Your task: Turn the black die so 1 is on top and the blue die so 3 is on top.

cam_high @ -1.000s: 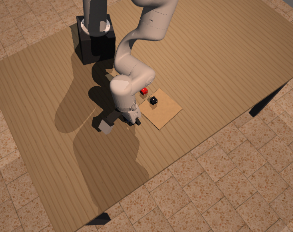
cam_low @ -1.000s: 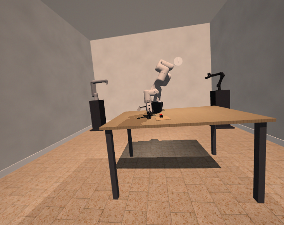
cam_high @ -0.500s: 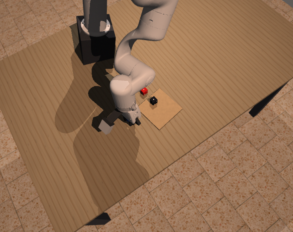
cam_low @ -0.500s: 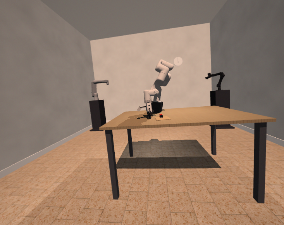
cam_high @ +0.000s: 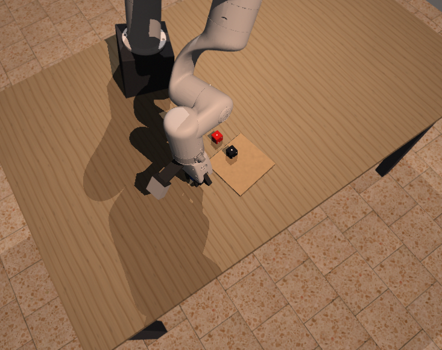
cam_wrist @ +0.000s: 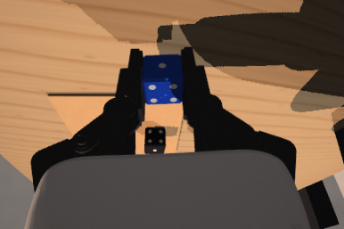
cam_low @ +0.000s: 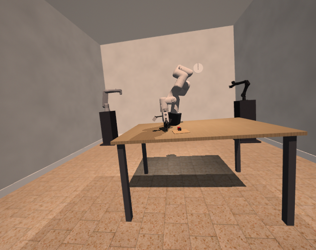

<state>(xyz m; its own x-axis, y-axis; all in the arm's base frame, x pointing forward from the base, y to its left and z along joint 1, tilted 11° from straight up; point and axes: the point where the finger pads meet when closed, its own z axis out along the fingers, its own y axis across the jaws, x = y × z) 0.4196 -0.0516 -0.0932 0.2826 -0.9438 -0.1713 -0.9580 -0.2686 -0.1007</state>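
In a grey-walled room with a tiled floor (cam_low: pixel 74 219), a wooden bench (cam_low: pixel 241 130) on dark legs carries the scene. At the near-left corner of the tan mat (cam_high: pixel 252 166), the claw (cam_wrist: pixel 161 80) is clenched on the blue die (cam_wrist: pixel 162 80). Further right, the black die lies on the mat and the red die (cam_high: pixel 217 136) just off it.
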